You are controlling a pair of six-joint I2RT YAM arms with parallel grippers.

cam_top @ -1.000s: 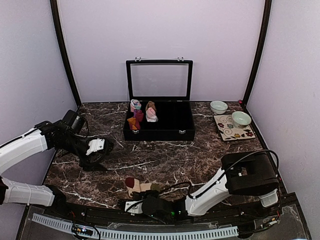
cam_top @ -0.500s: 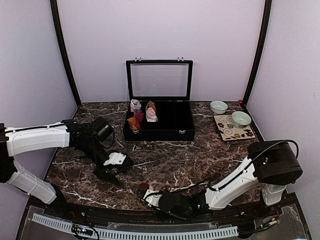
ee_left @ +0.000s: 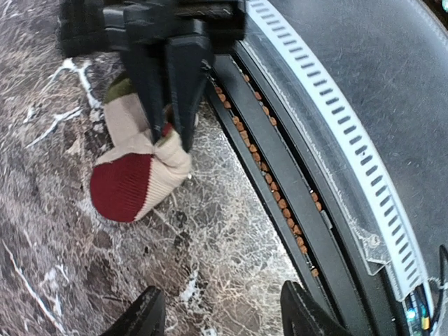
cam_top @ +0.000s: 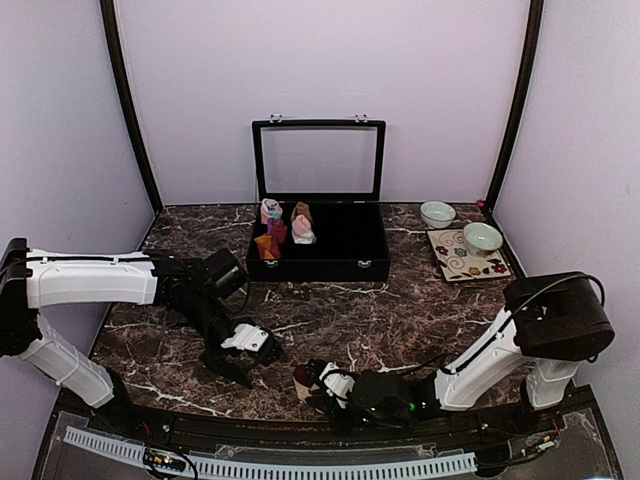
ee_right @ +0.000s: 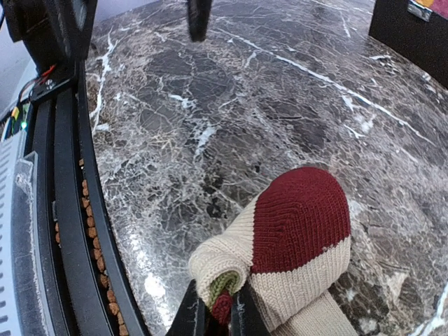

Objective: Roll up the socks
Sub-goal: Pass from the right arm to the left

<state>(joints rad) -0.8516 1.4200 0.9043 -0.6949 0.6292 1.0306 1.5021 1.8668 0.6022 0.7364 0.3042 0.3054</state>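
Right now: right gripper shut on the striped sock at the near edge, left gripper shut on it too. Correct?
Not the left. The left wrist view shows the left gripper open, clear of the striped sock, holding nothing. The right gripper is shut on that sock at the near edge.

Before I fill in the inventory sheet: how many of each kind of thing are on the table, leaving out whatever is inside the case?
Bowls: 2
Patterned square plate: 1
Black case: 1
Red-and-cream sock bundle: 1
Total: 5
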